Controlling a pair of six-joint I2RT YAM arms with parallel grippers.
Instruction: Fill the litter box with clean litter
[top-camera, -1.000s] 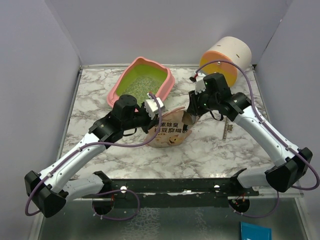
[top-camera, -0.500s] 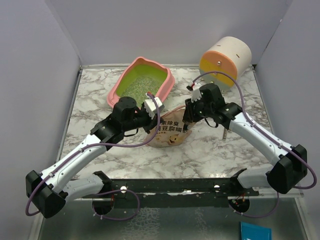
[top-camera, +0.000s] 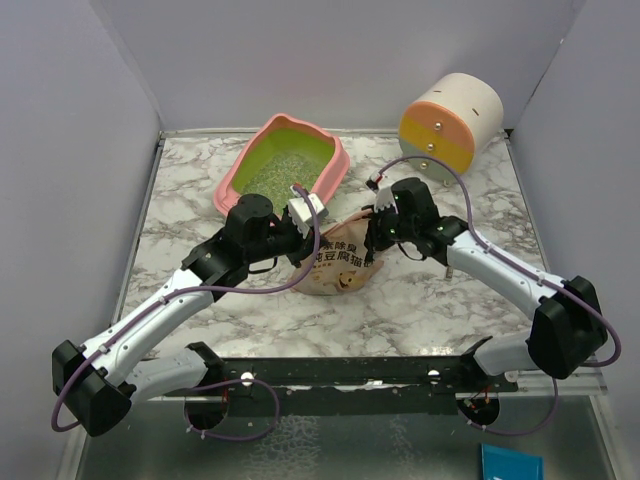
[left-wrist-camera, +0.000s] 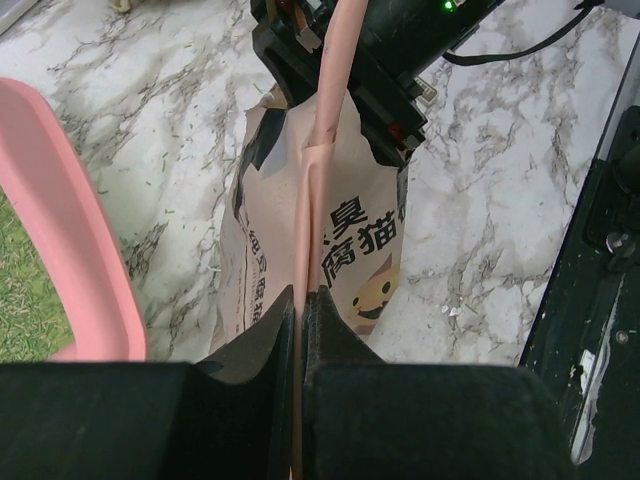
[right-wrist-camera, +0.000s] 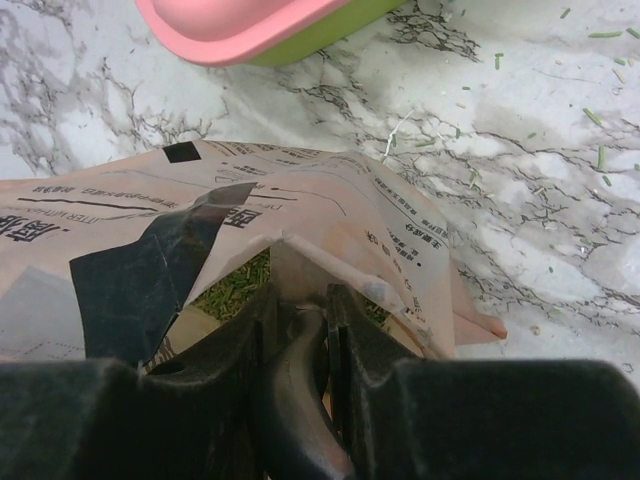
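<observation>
The left jaws are clenching hard on one edge of the beige-orange paper pouch with the cartoon cat (top-camera: 340, 265), and in the left wrist view I am seeing the flattened seam running straight out from between the two fingers (left-wrist-camera: 325, 330). The right jaws are grasping the handle of a scoop, which is dipped into the same pouch at its torn-open mouth.

Held by the left jaws, the pouch is standing on the white marble-patterned table (top-camera: 420, 300), between the left arm (top-camera: 170, 300) and the right arm (top-camera: 500, 265). Its mouth is gaping enough for the right wrist camera to be showing me green granules inside.

The large pink plastic litter box with the lime-green inside (top-camera: 228, 190) is sitting on the far left part of the table, just behind the pouch. Its near rim is lying close beside the pouch without touching it. Pale green-grey litter granules (top-camera: 285, 165) are lying across the floor of the box, and a few stray green slivers (right-wrist-camera: 600, 35) are lying scattered on the marble near the pouch.

The round cream, orange and yellow drawer cabinet (top-camera: 450, 115) is resting at the far right corner, well apart from the box.
</observation>
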